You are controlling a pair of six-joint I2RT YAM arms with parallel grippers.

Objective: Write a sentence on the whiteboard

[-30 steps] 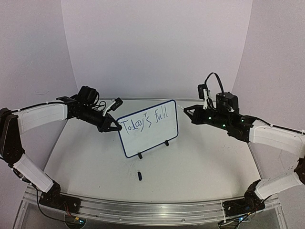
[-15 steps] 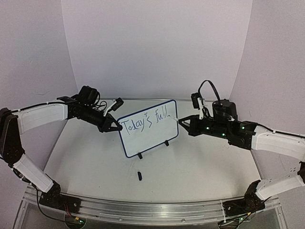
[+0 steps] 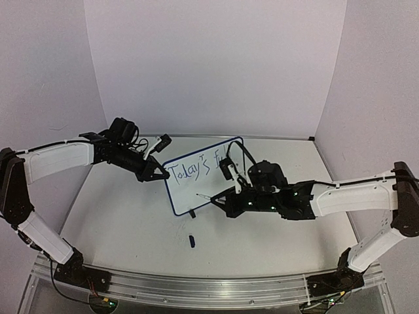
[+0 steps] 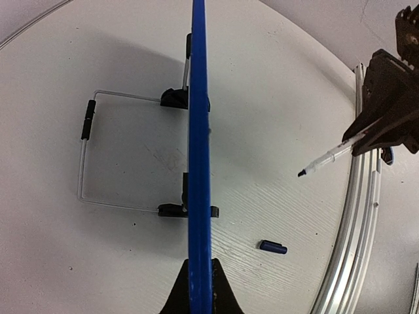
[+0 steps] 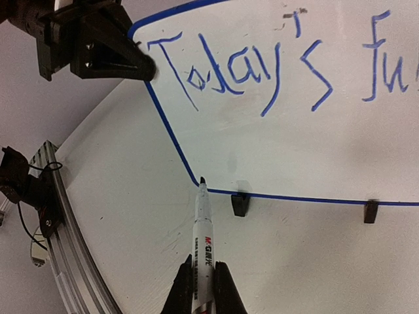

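The whiteboard [image 3: 188,186] is standing upright near the middle of the counter [image 3: 124,222], its written face turned toward the near side. It is resting on two black clip feet [image 5: 241,204] and is propped from behind by a wire stand [image 4: 85,157]. The left claw [image 3: 160,174] is reaching in from the left and is clamped on the board's left edge, one finger lying on each side of the blue rim, as the left wrist view confirms. The sentence [image 5: 262,72] is showing in blue along the upper part of the board. "Today's" is reading clearly, followed by the start of a second word, "Fu"; the remainder is running out of the right wrist view and is hidden behind the right arm in the top view. The right claw [image 5: 204,282] is clamped on the barrel of a white marker pen [image 5: 201,229], which is pointing its dark tip at the board's lower left corner. In the left wrist view that tip is sitting apart from the board's face. A small dark cap [image 3: 192,241] is lying on the counter just near of the board.
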